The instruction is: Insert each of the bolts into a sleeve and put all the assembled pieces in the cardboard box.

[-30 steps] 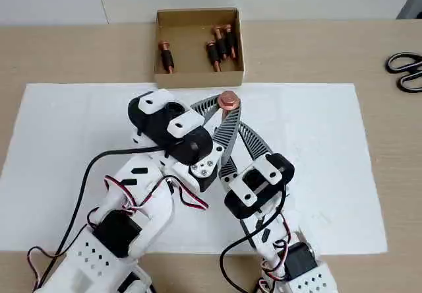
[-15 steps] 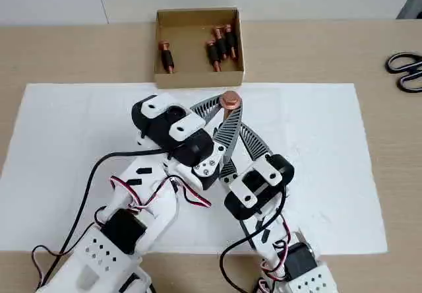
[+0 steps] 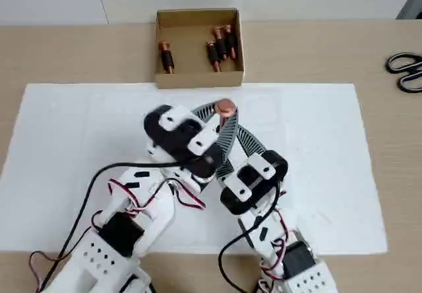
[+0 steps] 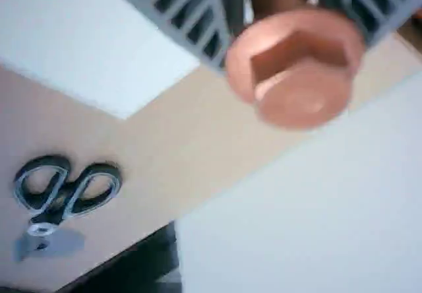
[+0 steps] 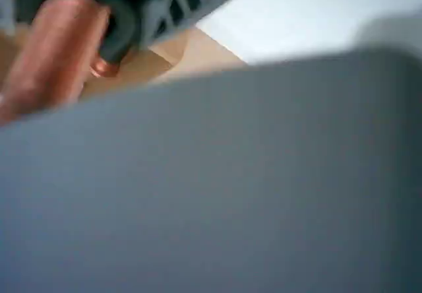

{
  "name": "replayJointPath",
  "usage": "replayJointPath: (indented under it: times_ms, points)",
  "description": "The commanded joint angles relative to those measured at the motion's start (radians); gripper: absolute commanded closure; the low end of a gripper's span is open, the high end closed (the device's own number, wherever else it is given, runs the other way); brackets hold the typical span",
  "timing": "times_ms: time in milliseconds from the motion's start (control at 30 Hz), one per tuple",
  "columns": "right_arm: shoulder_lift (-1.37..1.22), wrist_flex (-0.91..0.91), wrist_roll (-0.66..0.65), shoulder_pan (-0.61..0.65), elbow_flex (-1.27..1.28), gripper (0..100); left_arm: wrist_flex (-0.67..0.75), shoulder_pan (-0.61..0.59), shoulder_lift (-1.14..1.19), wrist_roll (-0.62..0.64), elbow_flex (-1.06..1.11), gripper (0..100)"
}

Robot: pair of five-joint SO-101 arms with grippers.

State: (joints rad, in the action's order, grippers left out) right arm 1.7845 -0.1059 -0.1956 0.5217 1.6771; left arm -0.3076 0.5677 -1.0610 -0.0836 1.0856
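A copper bolt [image 3: 225, 106] is held up over the white sheet, just in front of the cardboard box [image 3: 198, 79]. My left gripper is shut on it, its two ribbed grey fingers meeting under the head. My right gripper comes in from the right and holds a sleeve below it. The left wrist view has the bolt's hex head [image 4: 297, 68] close up between ribbed fingers [image 4: 178, 9]. In the right wrist view the bolt's shaft [image 5: 56, 49] enters a black sleeve [image 5: 122, 22] held by a ribbed finger. Several assembled pieces [image 3: 221, 45] lie in the box.
A white paper sheet [image 3: 316, 161] covers the middle of the wooden table. Black scissors [image 3: 405, 70] lie at the far right edge, and also show in the left wrist view [image 4: 66, 187]. The two arms cross closely near the sheet's centre.
The left gripper and the bolt have drifted slightly toward the table's front, away from the box. The left arm's wrist has swung a little to the right.
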Motion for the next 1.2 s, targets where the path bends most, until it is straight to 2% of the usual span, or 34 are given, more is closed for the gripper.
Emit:
replayJointPath:
  times_ms: [0, 133, 367, 600, 700, 800, 933, 1033, 1167]
  points:
    - [0.028, 0.01, -0.009, 0.001, 0.006, 99.4, -0.1, -0.043, 0.009, -0.026, -0.016, 85]
    - [0.028, 0.01, -0.009, 0.001, 0.006, 99.4, -0.201, -0.043, 0.009, -0.026, -0.091, 77]
    - [0.028, 0.01, -0.009, -0.001, 0.006, 99.4, -0.212, -0.043, 0.008, -0.029, -0.143, 77]
    - [0.025, 0.008, -0.006, -0.082, 0.006, 99.4, -0.221, -0.048, 0.003, -0.031, -0.375, 78]
    - [0.025, -0.058, -0.006, -0.113, 0.006, 99.4, -0.255, -0.115, -0.058, -0.031, -0.418, 78]
    - [0.025, -0.151, -0.006, -0.124, 0.006, 99.4, -0.293, -0.247, -0.155, -0.031, -0.354, 85]
    - [0.024, -0.171, -0.006, -0.136, -0.023, 99.4, -0.295, -0.382, -0.345, -0.031, -0.162, 98]
    - [0.021, -0.176, -0.009, -0.186, -0.083, 99.5, -0.273, -0.399, -0.509, -0.031, 0.007, 99]
    - [-0.076, -0.173, -0.011, -0.321, -0.192, 99.5, -0.267, -0.4, -0.74, -0.031, 0.213, 99]
